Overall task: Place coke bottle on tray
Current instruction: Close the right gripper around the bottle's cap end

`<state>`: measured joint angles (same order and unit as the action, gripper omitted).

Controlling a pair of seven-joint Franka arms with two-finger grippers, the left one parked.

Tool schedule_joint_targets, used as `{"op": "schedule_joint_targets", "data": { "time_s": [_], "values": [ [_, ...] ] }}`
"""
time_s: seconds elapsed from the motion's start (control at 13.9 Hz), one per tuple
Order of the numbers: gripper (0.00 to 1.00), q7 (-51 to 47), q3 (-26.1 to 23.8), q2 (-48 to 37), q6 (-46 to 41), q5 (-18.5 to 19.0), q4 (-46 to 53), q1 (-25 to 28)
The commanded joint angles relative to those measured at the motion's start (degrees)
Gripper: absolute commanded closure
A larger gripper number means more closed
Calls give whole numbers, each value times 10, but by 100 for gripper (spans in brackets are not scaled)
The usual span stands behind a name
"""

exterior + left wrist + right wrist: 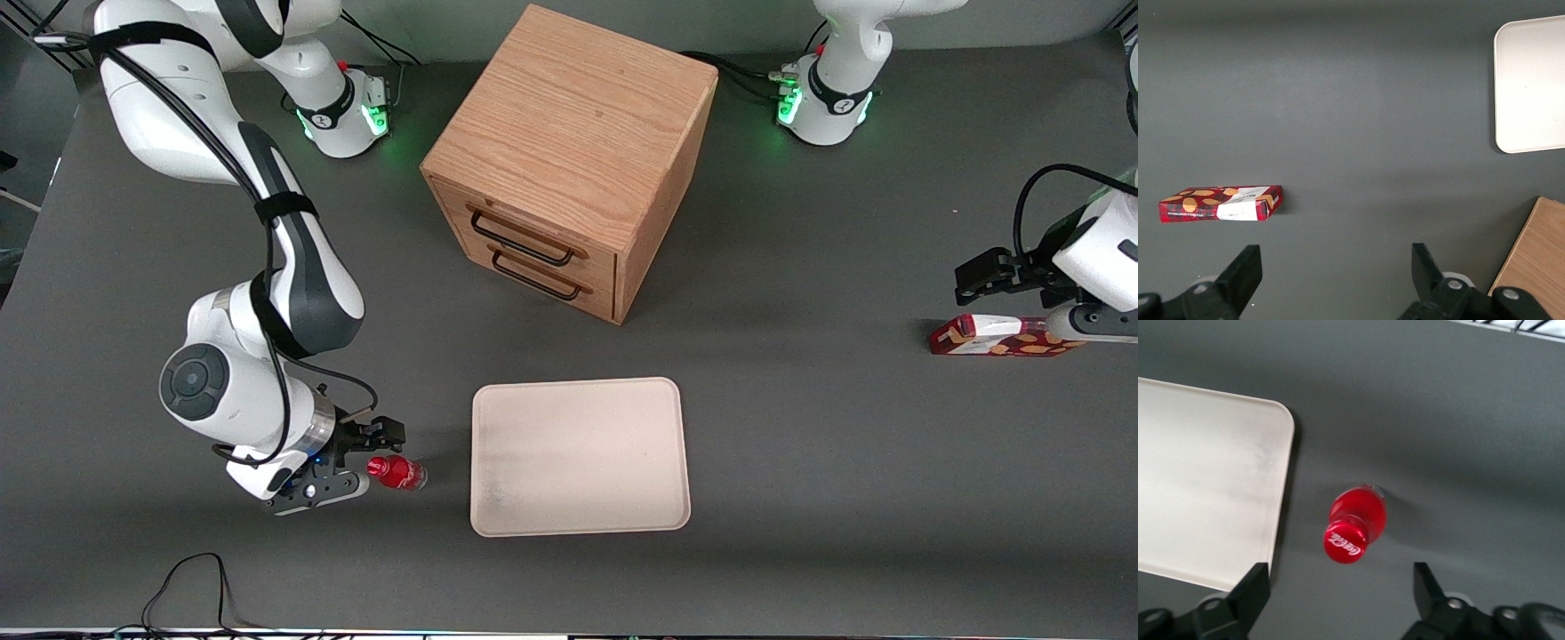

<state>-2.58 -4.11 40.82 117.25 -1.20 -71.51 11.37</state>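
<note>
The bottle (pixel 398 472) is stood on the table just beside the tray (pixel 580 457), not yet on it. The gripper (pixel 360 462) is held spread wide next to the bottle, so it can be grabbed.

This is a robotics lab bench. Two white robot arms are bolted at their bases (pixel 347 111) to a dark grey table (pixel 800 444), green status lights glowing on them, black cables trailing off the edges. The objects look staged for testing: an oak drawer cabinet (pixel 569 160), a cream tray (pixel 580 455), a small coke bottle (pixel 397 472) and a snack carton (pixel 1000 336). The working arm's gripper (pixel 363 461) hangs open well above the table, beside the bottle.
</note>
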Motion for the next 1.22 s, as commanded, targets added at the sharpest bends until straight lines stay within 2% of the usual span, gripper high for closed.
{"op": "schedule_joint_targets", "data": {
  "time_s": [0.0, 0.07, 1.15],
  "values": [
    [18, -13, 1, 4, 9, 1, -2, -2],
    [23, -13, 1, 8, 9, 1, -1, -2],
    [26, -14, -1, 66, 13, 3, 75, 4]
  ]
}}
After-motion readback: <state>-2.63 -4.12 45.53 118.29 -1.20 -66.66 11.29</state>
